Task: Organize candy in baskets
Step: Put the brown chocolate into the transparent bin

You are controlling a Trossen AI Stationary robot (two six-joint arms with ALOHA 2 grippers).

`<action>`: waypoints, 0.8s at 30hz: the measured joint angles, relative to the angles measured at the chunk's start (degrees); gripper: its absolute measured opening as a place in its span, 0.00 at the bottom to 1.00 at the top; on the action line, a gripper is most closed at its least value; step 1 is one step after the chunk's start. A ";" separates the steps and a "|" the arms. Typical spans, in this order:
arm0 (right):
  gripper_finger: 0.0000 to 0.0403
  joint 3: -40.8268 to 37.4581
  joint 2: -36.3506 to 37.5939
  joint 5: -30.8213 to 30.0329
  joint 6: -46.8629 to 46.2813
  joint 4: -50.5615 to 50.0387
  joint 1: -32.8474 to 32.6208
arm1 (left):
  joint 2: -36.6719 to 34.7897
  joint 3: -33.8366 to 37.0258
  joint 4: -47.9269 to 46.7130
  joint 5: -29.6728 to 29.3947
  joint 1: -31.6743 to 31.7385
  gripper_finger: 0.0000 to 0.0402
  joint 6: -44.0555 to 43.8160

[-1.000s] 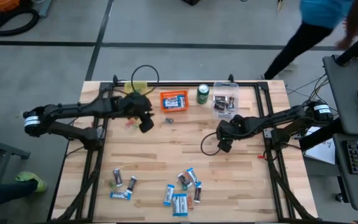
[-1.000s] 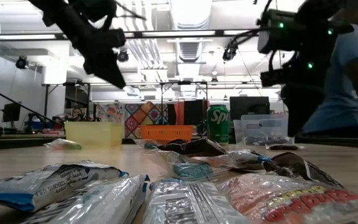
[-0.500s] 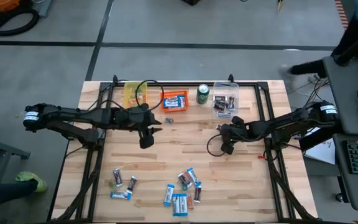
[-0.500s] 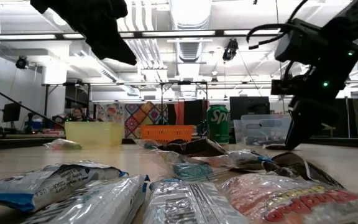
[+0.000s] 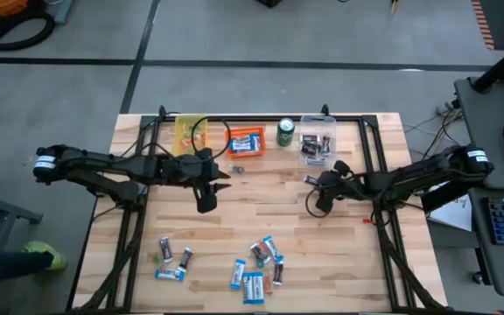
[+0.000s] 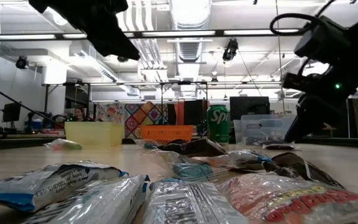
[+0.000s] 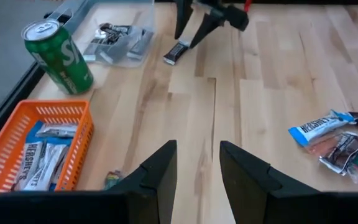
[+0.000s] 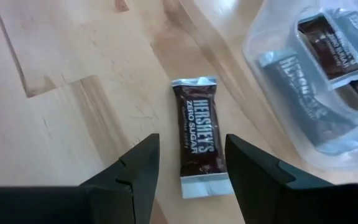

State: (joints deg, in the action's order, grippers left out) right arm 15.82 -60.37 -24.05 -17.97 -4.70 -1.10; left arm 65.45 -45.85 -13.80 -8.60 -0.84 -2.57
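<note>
A dark brown mini bar [image 8: 197,140] lies flat on the table beside the clear basket [image 5: 318,149], which holds more dark bars. My right gripper [image 8: 191,140] stands open over it, one finger on each side, not touching; the left wrist view shows the same bar [image 7: 174,53] under that gripper [image 7: 194,34]. My left gripper [image 7: 197,149] is open and empty above mid-table [image 5: 220,173], near the orange basket [image 5: 245,141] of blue-and-white bars. The yellow basket [image 5: 189,131] stands at the far edge. More candy [image 5: 256,262] lies near the front edge.
A green soda can [image 5: 285,132] stands between the orange and clear baskets. A small loose sweet [image 5: 237,169] lies in front of the orange basket. A second candy cluster [image 5: 171,258] sits at the near left. Bare wood lies between the two arms.
My left gripper has swung away from the yellow basket toward the table's middle and near side, uncovering that basket. My right gripper has turned above the dark bar beside the clear basket. A person at the far right has left the high view.
</note>
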 joint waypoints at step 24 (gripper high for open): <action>0.39 -5.82 -11.08 -2.30 -2.69 18.06 0.08 | 0.02 1.38 2.40 0.07 0.00 0.26 -0.04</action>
State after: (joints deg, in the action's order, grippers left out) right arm 10.00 -71.45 -26.35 -20.66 13.36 -1.03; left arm 65.47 -44.47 -11.40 -8.54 -0.84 -2.61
